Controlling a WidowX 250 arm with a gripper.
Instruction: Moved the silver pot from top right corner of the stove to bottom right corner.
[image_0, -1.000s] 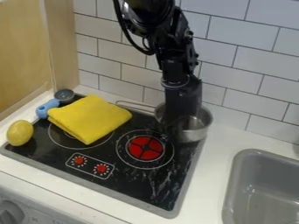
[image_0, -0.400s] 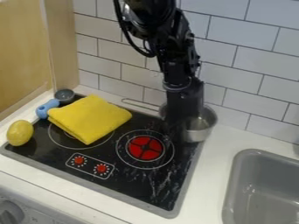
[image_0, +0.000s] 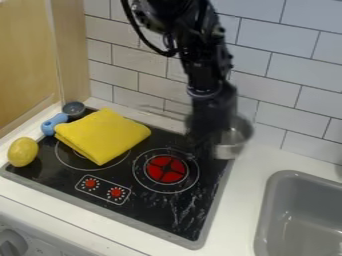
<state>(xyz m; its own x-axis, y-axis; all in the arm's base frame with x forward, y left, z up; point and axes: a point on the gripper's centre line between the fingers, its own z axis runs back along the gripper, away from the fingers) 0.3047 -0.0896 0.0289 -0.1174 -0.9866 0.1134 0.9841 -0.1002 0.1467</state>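
In the camera view, the silver pot (image_0: 234, 139) sits at the stove's upper right corner, its right side out past the edge of the black stove (image_0: 177, 212) and the tiled wall (image_0: 290, 92) just behind. The black gripper (image_0: 200, 147) is at the pot's left side, overlapping it; whether it is clamped on the pot or released, I cannot tell. The likeliest trouble is the pot going over the stove's right edge onto the counter (image_0: 235, 200), since it already overhangs there. A weak or off-centre hold at one side could let it swing or tip, and too little height on the way to the lower right corner could make its base catch that raised edge. A path too close to the wall might knock the pot against the tiles. As for counts: one pot, one gripper, one stove, one red burner (image_0: 166, 169), two red knobs (image_0: 116, 192), one folded yellow cloth (image_0: 103, 136), one yellow oval object (image_0: 23, 152), one blue object (image_0: 53, 124), one small dark cup (image_0: 73, 109), one grey sink (image_0: 268, 212) and one grey dial (image_0: 11, 243).
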